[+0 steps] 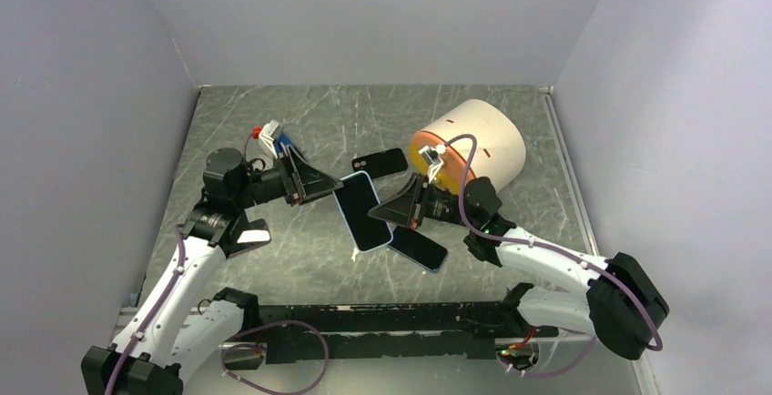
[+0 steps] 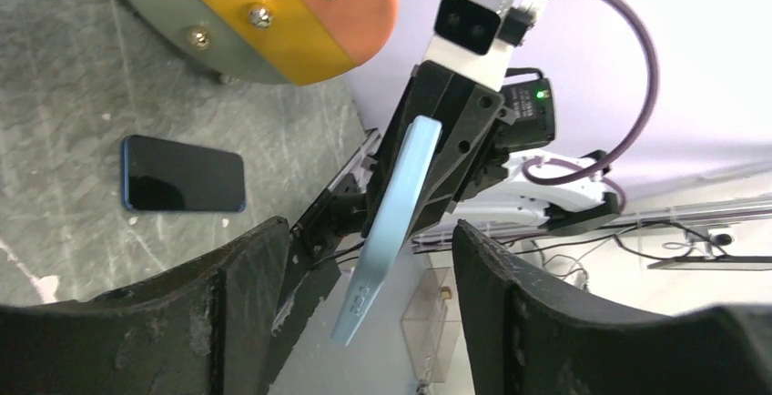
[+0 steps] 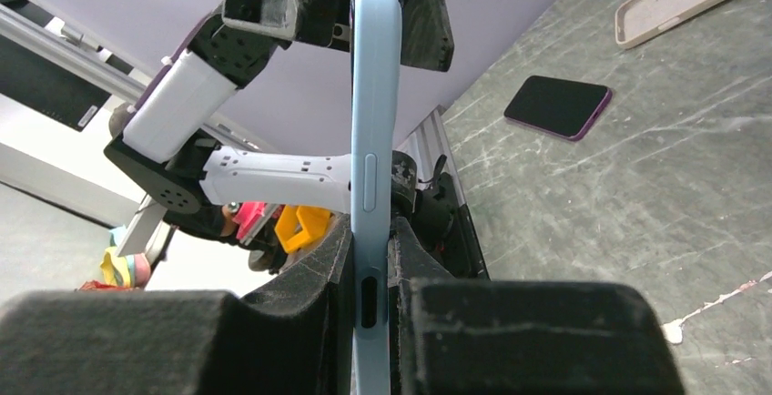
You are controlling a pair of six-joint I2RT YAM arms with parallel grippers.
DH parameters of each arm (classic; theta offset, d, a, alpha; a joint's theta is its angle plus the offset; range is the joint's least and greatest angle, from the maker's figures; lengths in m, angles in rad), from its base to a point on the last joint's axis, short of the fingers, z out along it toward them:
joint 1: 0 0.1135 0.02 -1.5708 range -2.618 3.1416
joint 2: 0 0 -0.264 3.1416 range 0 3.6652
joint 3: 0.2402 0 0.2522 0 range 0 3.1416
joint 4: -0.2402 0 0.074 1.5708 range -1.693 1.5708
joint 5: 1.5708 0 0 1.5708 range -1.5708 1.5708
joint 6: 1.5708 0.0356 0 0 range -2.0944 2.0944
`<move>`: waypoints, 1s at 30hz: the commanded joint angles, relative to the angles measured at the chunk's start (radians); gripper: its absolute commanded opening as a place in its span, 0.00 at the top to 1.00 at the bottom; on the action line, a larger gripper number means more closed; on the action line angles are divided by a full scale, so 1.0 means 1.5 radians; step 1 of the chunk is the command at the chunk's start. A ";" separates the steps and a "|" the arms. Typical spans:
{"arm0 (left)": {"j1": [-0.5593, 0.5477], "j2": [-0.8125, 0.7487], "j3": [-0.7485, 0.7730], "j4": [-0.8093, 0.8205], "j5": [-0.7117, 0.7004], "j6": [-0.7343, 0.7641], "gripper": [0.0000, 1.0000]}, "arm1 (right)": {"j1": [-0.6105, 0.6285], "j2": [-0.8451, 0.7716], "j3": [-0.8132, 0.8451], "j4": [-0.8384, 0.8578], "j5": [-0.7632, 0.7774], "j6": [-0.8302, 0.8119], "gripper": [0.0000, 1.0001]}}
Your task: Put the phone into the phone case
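Grey marbled bench point(image 1: 273, 258), pale walls point(image 1: 364, 22), drum point(image 1: 482, 140) far right; right end effector point(image 3: 371, 297) clamps blue case point(image 3: 373, 140), phone point(image 1: 362, 206) probably inside; left end effector point(image 2: 373, 277) released, straddling it.

Pale blue phone case point(image 1: 364, 222), black phone point(image 1: 421, 248), grey marbled table point(image 1: 300, 263), orange-faced cream drum point(image 1: 487, 136)

Soft, even overhead light; no harsh glare.
Faint shadows lay on the table point(image 1: 364, 113); in the wrist views the near fingers point(image 2: 228, 322) were dark and blurred.
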 commanded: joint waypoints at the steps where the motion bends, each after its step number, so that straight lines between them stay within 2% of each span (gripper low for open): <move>1: 0.007 -0.008 -0.015 0.121 0.039 -0.058 0.32 | -0.001 -0.020 0.011 0.078 0.003 0.011 1.00; 6: 0.007 0.001 -0.007 0.113 0.052 -0.030 0.43 | -0.001 -0.020 0.023 0.051 0.015 0.003 1.00; 10: 0.007 0.020 -0.006 0.098 0.057 0.004 0.52 | 0.000 -0.029 0.042 -0.017 0.057 -0.031 1.00; 15: 0.007 0.058 -0.007 0.123 0.075 0.010 0.55 | 0.001 -0.012 0.069 -0.039 0.074 -0.045 1.00; 21: 0.007 0.077 0.007 0.065 0.055 0.066 0.83 | 0.011 0.009 0.089 -0.067 0.099 -0.067 1.00; 25: 0.007 0.077 0.021 -0.014 0.015 0.104 0.93 | 0.014 0.004 0.092 -0.100 0.137 -0.081 1.00; 27: 0.007 0.077 0.014 -0.001 0.019 0.094 0.92 | 0.015 0.003 0.091 -0.099 0.146 -0.079 1.00; 28: 0.007 0.078 0.008 0.014 0.027 0.080 0.87 | 0.014 0.003 0.092 -0.099 0.150 -0.078 1.00; 30: 0.007 0.081 -0.004 0.053 0.039 0.051 0.65 | 0.015 0.004 0.092 -0.086 0.157 -0.070 1.00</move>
